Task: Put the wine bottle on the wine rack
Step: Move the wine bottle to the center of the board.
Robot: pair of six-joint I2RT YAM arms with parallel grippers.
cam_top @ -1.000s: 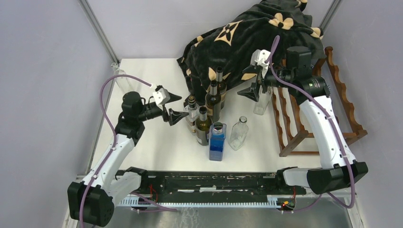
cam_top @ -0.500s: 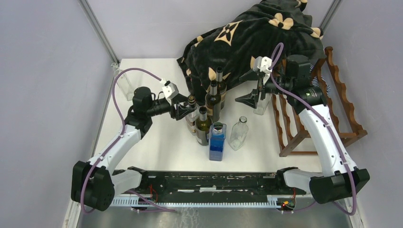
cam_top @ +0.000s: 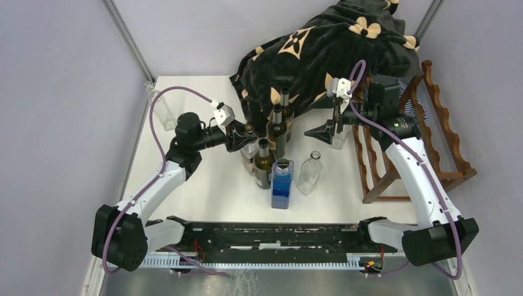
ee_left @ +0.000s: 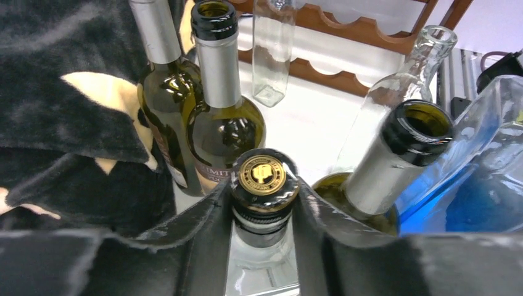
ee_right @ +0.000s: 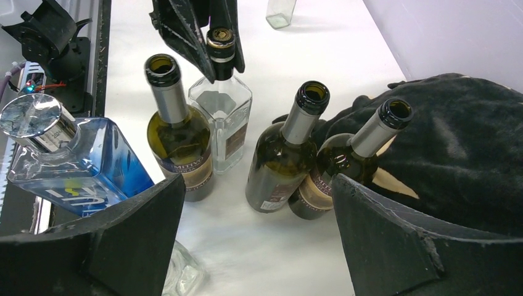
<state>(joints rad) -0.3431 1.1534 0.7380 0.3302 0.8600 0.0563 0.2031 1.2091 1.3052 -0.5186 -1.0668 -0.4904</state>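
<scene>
My left gripper (cam_top: 242,137) is shut on the neck of a clear square bottle (ee_left: 264,174) with a black cap and gold top; one finger presses each side of the cap. The right wrist view shows that bottle (ee_right: 220,105) upright on the table. Three green wine bottles (cam_top: 264,163) (cam_top: 277,129) (cam_top: 285,105) stand close around it. The dark reddish-brown wine rack (cam_top: 445,117) stands at the right. My right gripper (cam_top: 329,120) hangs open above the table between the bottles and the rack, holding nothing.
A black blanket with tan flowers (cam_top: 321,43) is heaped at the back, against the bottles. A blue square bottle (cam_top: 282,185) and a clear bottle (cam_top: 310,172) stand nearer. Another clear bottle (cam_top: 339,137) stands beside the rack, and a clear square bottle at far left.
My left arm has reached right to the clear bottle and its jaws have closed round the neck. The right gripper has dropped slightly and stays open.
</scene>
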